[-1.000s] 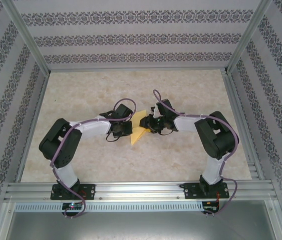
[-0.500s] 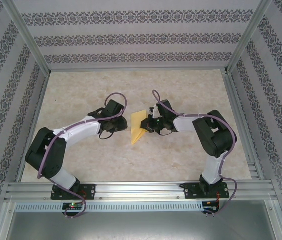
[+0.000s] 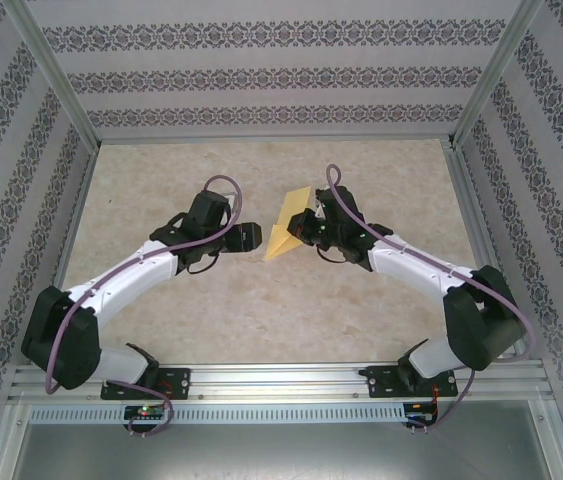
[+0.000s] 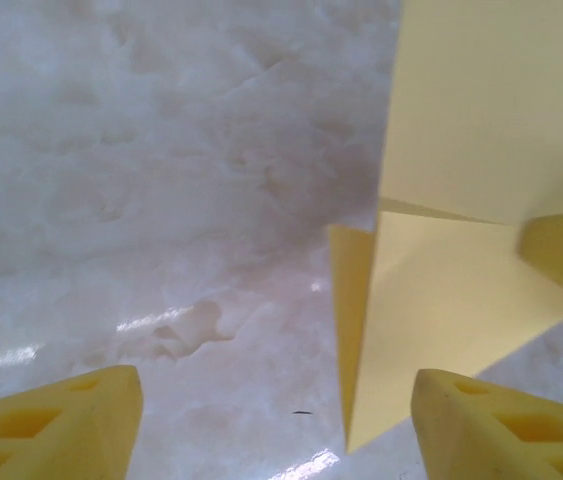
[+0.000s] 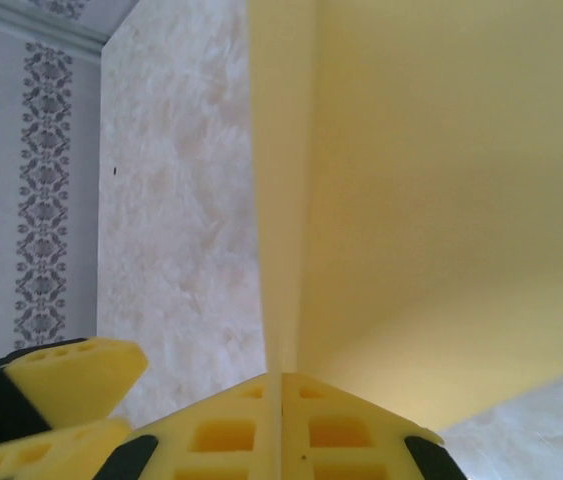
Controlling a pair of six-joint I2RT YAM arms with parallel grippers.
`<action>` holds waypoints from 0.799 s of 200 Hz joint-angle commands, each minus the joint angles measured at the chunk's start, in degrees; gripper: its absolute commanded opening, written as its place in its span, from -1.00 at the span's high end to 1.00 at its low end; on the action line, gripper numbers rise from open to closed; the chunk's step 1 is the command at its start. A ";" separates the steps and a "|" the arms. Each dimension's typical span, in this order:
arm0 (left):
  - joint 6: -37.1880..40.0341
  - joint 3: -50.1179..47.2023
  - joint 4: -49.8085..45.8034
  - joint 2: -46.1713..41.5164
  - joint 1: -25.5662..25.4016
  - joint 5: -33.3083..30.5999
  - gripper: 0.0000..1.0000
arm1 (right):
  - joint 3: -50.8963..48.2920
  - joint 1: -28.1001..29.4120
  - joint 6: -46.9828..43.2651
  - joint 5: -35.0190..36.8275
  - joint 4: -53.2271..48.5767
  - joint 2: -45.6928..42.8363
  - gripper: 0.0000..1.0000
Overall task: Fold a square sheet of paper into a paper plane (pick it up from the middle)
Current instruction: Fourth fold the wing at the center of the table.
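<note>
**Over the tabletop's middle, a half-folded sheet hangs from one pinch**

Nearest me, the left gripper [image 3: 249,238] stands with its jaws well apart and nothing between them, aimed at the paper just ahead of it. Just beyond, the right gripper [image 3: 306,228] is clamped tight, its pads [image 5: 221,430] pressed together on one edge of the square sheet of paper [image 3: 287,228]. The sheet sits near the centre of the tabletop [image 3: 161,310], tilted up with its point toward the near edge; whether that point touches I cannot tell.

I'd judge it feather-light, limp away from its creases, easily crumpled or torn, and apt to slip. The doubled fold along the middle looks the stiffest place to take hold. It is plain yellow-orange, matt, creased into angled flaps, and not yet a dart.
</note>
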 commanded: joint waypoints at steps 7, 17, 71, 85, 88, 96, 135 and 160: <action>7.65 -2.54 8.69 -2.54 0.45 6.22 -0.54 | 2.70 1.32 6.82 8.51 -5.85 1.41 0.92; 8.89 -4.18 12.38 -2.81 0.24 7.76 -0.55 | 3.66 1.65 8.88 8.53 -6.89 2.90 0.92; 20.92 -10.59 22.13 1.06 -1.97 7.27 -0.40 | 1.28 2.47 18.64 7.70 -0.44 9.88 0.91; 24.99 -14.32 29.36 1.24 -3.28 6.32 -0.40 | 1.89 2.10 19.80 6.28 0.05 11.64 0.91; 25.70 -15.05 30.95 1.39 -3.44 6.40 -0.40 | 2.13 1.93 20.05 5.85 0.13 12.01 0.91; 27.04 -16.01 33.57 2.06 -3.63 6.58 -0.40 | 2.88 1.75 20.75 5.16 -0.01 12.84 0.91; 34.03 -15.92 37.54 8.63 -4.46 9.23 -0.32 | 6.31 1.73 21.73 2.79 -3.13 15.78 0.90; 39.94 -14.79 37.42 12.32 -5.24 10.85 -0.18 | 6.66 1.60 23.42 1.07 -2.51 16.79 0.90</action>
